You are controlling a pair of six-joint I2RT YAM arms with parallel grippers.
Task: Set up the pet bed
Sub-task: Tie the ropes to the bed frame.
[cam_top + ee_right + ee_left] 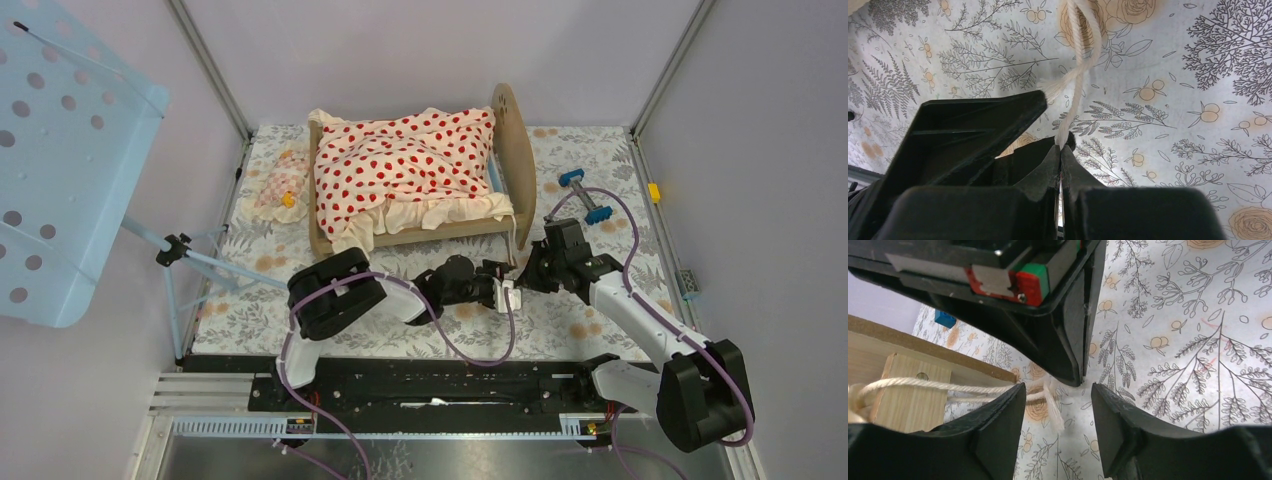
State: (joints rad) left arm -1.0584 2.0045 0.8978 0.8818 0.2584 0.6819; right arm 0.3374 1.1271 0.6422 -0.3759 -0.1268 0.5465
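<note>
The pet bed [515,150] stands at the back middle of the mat, its rounded headboard to the right. A red-dotted cream blanket [400,155] lies bunched over it. A white cord [1075,100] runs from the bed's near right corner, beside a wooden leg [908,395]. My right gripper [1060,150] is shut on that cord just below its frayed end. My left gripper [1058,430] is open right beside it, with the cord's frayed tip [1054,412] hanging loose between its fingers. In the top view both grippers, left [512,290] and right [530,268], meet in front of the bed.
A small pink pillow [280,190] lies left of the bed. A blue dumbbell toy [585,195] sits right of the headboard. A light-blue perforated panel [60,160] on a stand leans over the left edge. Walls and frame posts enclose the floral mat [600,330].
</note>
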